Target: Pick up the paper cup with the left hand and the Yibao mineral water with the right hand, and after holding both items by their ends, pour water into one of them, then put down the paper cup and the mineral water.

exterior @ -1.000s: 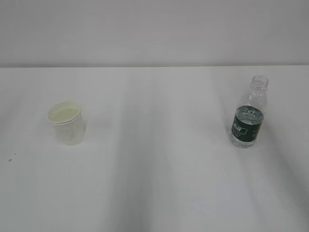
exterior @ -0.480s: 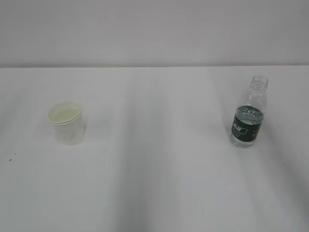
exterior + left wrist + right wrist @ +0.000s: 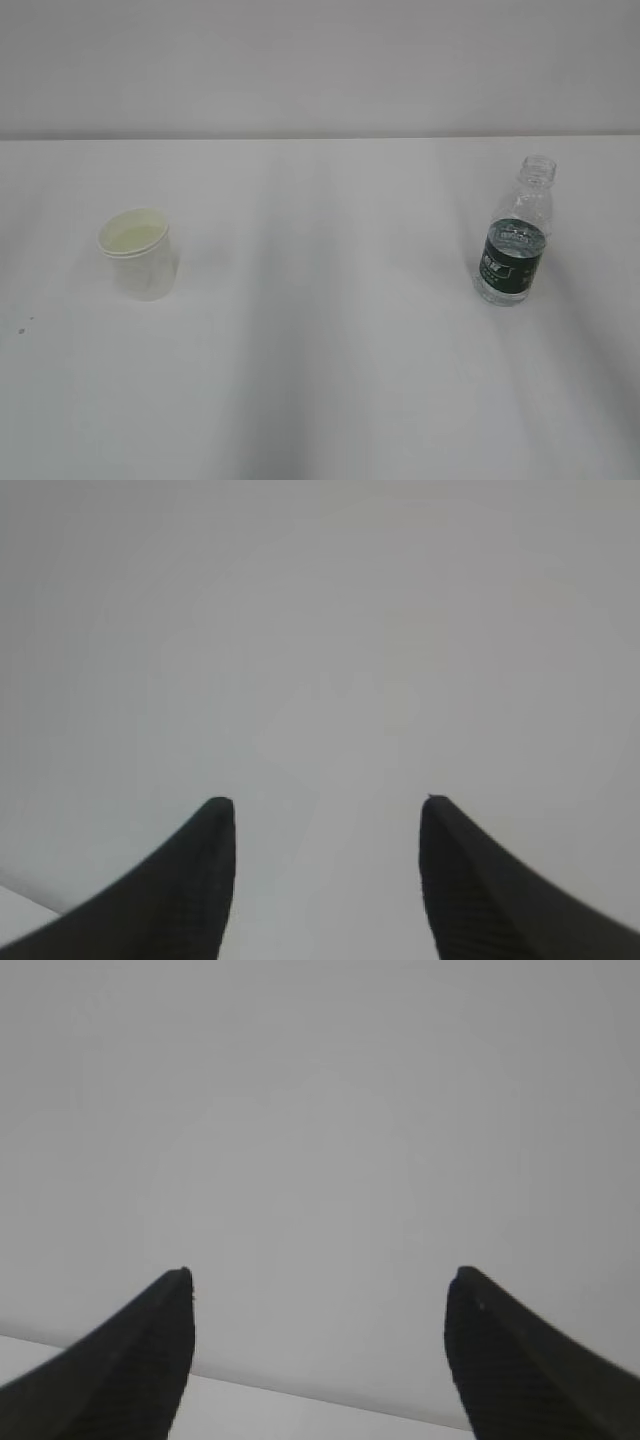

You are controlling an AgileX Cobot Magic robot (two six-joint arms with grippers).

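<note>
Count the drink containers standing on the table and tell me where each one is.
2. The paper cup stands upright on the left of the table; the Yibao mineral water stands upright on the right, uncapped. Nothing seems hidden.

Honestly you're looking at a bare test bench, lab or robot data-collection room kind of place, not anyone's home. The white tabletop [image 3: 320, 380] runs straight up to a plain pale wall [image 3: 320, 60], and the wrist views give you only the same blank grey-white surface.
</note>
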